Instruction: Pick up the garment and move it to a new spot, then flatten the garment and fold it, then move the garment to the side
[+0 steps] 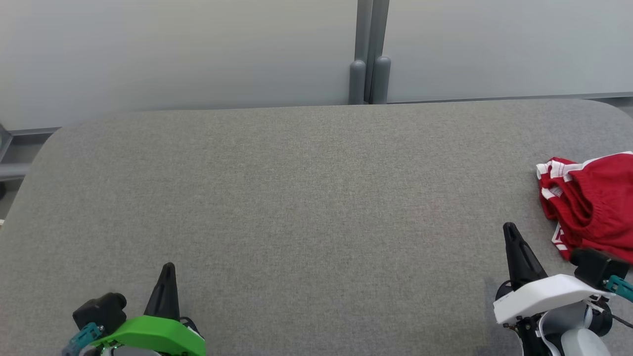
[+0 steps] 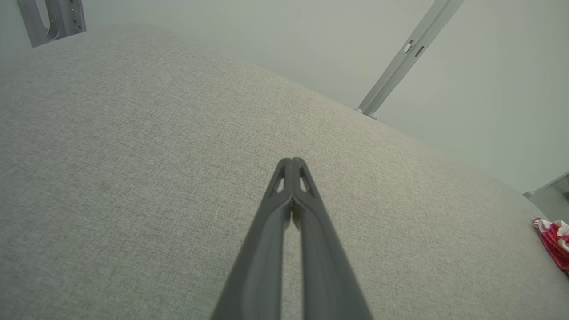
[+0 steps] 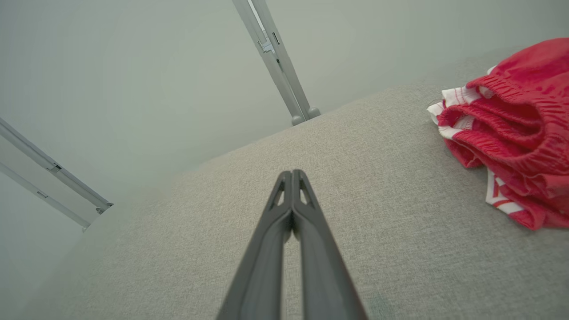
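Note:
A red garment [image 1: 593,202] with white stripes lies bunched at the table's right edge, its elastic waistband showing; it also appears in the right wrist view as the garment [image 3: 511,129] and at the far right of the left wrist view [image 2: 555,240]. My right gripper [image 1: 509,227] is shut and empty, a short way left of and nearer than the garment, its tips [image 3: 291,172] pressed together above bare fabric. At the lower left my left gripper [image 1: 168,267] is also shut with nothing in it, tips [image 2: 292,161] touching, far from the garment.
The grey fabric table [image 1: 296,198] spreads wide between the two arms. Behind it runs a pale wall with a grey double post [image 1: 370,54]. A metal bracket [image 2: 51,20] sits past the table's far left corner.

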`<state>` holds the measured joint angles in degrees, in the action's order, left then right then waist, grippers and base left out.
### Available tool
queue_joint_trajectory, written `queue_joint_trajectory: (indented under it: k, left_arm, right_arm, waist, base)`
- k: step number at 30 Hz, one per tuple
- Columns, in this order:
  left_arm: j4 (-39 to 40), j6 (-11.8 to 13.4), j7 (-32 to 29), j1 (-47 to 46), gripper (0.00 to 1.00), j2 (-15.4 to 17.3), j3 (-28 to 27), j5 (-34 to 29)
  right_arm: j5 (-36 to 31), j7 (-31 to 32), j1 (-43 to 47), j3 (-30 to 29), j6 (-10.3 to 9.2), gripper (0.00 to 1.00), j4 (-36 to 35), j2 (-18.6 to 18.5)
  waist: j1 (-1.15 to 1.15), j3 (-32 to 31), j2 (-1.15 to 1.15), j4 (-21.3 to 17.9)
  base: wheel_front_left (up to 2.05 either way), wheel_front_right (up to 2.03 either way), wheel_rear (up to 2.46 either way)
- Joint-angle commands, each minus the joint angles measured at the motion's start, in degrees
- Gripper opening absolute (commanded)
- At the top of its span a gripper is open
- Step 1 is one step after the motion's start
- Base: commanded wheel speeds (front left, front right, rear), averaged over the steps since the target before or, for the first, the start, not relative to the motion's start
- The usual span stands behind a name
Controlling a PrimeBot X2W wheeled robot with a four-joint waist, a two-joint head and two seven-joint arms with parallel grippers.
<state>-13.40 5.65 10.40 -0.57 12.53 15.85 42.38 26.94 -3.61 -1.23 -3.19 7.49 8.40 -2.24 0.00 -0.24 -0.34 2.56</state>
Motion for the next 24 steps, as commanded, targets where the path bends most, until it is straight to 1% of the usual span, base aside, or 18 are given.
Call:
queue_joint_trajectory:
  k: [1,24]
  left_arm:
    - [0.42,-0.62,-0.57,-2.24,0.00,-0.05,-1.19,1.90]
    - [-1.52,-4.53,-6.07,-5.18,0.00,-2.84,-7.05,16.84]
  right_arm:
    - [2.56,0.26,-1.27,-0.37,0.00,0.00,-0.58,-0.28]
    - [21.91,2.56,-2.07,-1.79,0.00,0.00,0.69,-0.44]
  waist:
    - [0.00,0.01,0.04,-0.04]
    - [0.00,0.10,0.11,-0.57]
  base:
    - [0.00,0.00,0.00]
    - [0.00,0.00,0.00]
